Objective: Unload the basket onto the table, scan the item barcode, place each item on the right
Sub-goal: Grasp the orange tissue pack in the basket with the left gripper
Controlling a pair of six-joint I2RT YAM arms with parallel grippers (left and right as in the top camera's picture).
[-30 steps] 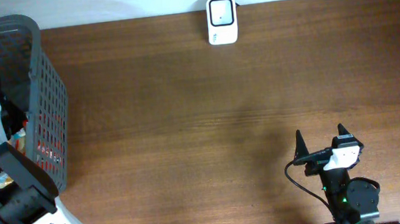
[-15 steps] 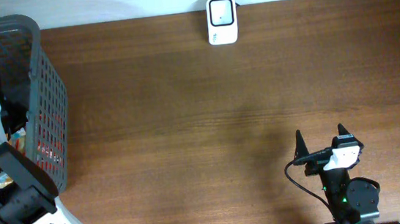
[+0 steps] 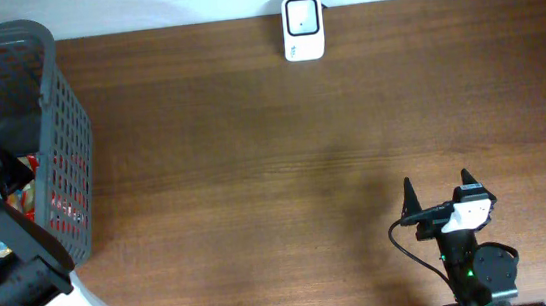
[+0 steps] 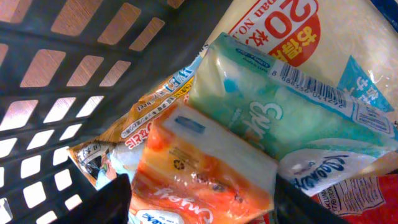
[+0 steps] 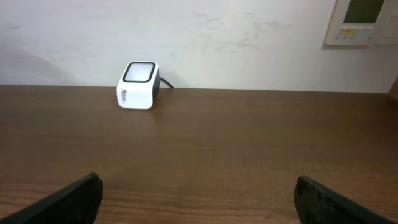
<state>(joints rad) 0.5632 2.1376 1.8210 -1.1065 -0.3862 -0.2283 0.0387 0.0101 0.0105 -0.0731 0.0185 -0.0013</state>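
Overhead view, progress entry: nothing scanned yet; scanner (image 3: 301,15) at 12 o'clock on desk (image 3: 255,175), orange packet (image 4: 205,168) unlifted in basket (image 3: 69,142) at 9 o'clock, straddled by left jaws, grip unconfirmable; right jaws released, empty, at 5 o'clock; lift, carry, scan outstanding.

Left wrist view: of the left pincer (image 4: 202,205) I only get two dark fingers (image 4: 112,202) at the bottom edge, one either side of the orange pack (image 4: 205,162). Can't tell if they touch it. The pack's lower end is cut off too. Barcode (image 4: 311,84) on the teal pack (image 4: 280,118): digits too small to read. White bag (image 4: 298,31) is cropped at the top edge.

Overhead: basket (image 3: 61,143) runs off the left edge, and the left arm (image 3: 12,258) hides much of its inside.

Right wrist view: right pincer (image 5: 202,198) is just stubs in the bottom corners. Wall panel (image 5: 364,22), upper right, is clipped and its text unreadable.
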